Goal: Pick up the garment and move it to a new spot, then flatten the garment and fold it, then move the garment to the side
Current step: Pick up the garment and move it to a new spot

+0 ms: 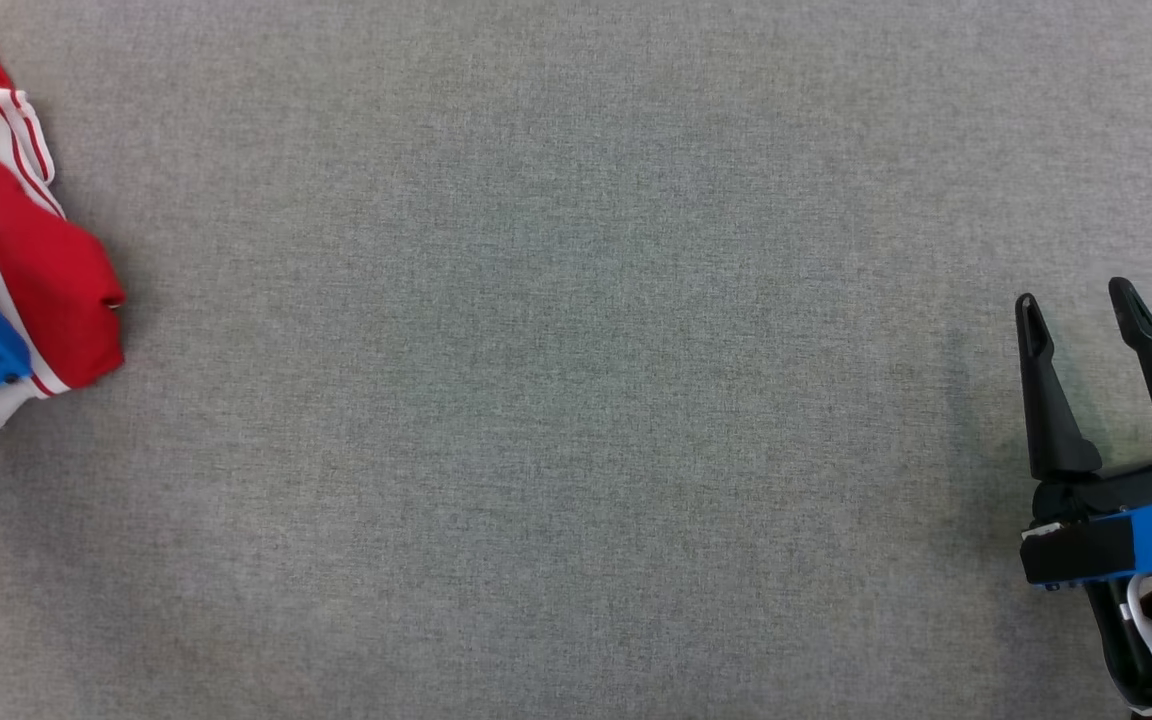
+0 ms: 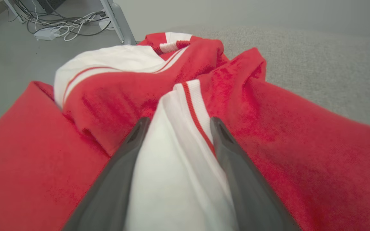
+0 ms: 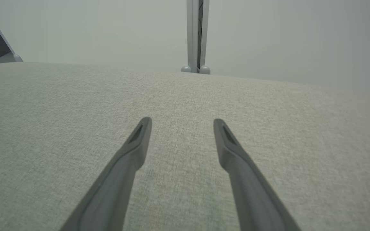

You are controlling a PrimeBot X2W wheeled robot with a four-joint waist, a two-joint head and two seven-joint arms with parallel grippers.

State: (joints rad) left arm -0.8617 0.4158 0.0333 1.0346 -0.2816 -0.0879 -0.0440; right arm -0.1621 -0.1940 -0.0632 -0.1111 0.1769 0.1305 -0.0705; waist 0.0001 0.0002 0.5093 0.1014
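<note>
Left tool [image 2: 179, 122] is spread wide and sitting right down in the garment [image 2: 108, 102], its 2 dark fingers straddling a white fold [image 2: 172, 166] with a thin red stripe along its edge. The cloth touches the inner sides of both fingers, but the jaws aren't closed on it, so I'd call it wide open and not gripping anything. In the head view the garment [image 1: 36, 250] is bunched up at the far left edge of the tabletop [image 1: 576, 400], partly cut off by the frame. It's red with white panels and red-and-white striped trim. Its long axis runs roughly up and down that view, away from the robot, with the lower end tucked beside the left arm's blue wrist. Can't tell which end is the collar, it's too crumpled. Right tool [image 1: 1076, 295] hovers over the grey cloth at the lower right, well apart from the garment; its jaws are just as wide, with bare tabletop showing between the fingers [image 3: 140, 141]. Past the garment in the left wrist view there's floor [image 2: 8, 57] with a tangle of cables [image 2: 66, 27] and a grey metal leg [image 2: 117, 19]. The right wrist view has a grey post [image 3: 197, 35] standing beyond the far edge of the tabletop.
</note>
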